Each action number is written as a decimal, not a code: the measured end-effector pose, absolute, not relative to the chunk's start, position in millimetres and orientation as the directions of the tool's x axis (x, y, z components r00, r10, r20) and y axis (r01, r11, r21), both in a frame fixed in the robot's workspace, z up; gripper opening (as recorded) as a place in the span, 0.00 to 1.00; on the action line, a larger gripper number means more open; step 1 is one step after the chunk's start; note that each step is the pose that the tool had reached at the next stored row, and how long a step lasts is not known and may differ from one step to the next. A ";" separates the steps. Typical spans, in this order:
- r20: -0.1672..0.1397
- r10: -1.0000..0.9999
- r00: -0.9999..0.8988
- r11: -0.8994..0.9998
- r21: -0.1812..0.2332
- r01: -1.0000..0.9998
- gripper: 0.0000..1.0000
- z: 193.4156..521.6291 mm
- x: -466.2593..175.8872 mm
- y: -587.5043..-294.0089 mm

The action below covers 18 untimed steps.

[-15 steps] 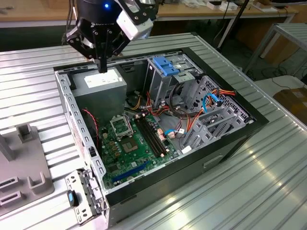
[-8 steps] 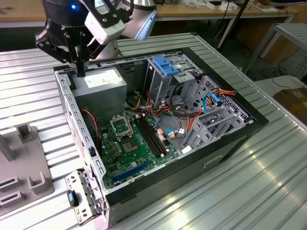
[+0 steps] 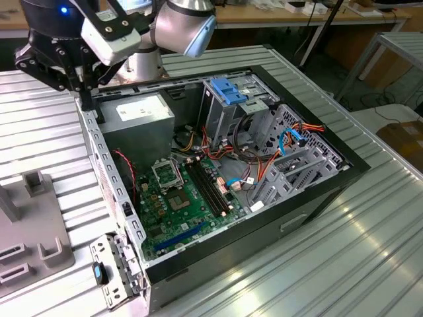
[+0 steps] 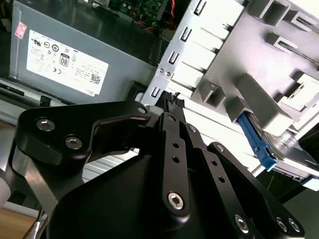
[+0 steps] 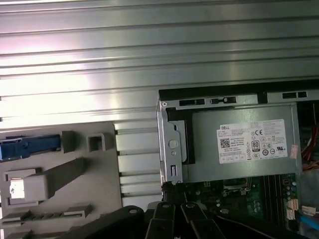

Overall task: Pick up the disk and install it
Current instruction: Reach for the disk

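The pincer (image 4: 172,102), closed on nothing, hovers at the rim of the open computer case (image 3: 277,246), beside the power supply (image 4: 65,62). The disk (image 4: 293,149) sits well apart from it in a grey holder (image 4: 259,97), not yet picked up or installed.

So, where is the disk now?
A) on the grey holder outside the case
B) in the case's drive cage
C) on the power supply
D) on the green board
A: in the second wrist view the disk, with its blue rail, lies on the grey holder, outside the computer case.
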<state>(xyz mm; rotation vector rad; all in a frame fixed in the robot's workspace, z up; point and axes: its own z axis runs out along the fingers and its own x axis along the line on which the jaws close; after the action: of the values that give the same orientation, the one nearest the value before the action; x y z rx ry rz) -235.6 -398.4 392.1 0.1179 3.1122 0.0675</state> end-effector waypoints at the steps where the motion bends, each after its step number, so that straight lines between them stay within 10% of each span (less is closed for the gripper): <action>1: -0.025 0.076 -0.997 0.996 0.044 0.075 0.11 391.8 -242.3 -398.3; 18: -0.025 0.077 -0.997 0.996 0.044 0.076 0.11 389.5 -322.4 -386.9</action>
<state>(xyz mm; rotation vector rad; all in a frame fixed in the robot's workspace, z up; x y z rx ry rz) -322.4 -386.9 389.5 0.1193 3.1116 0.0676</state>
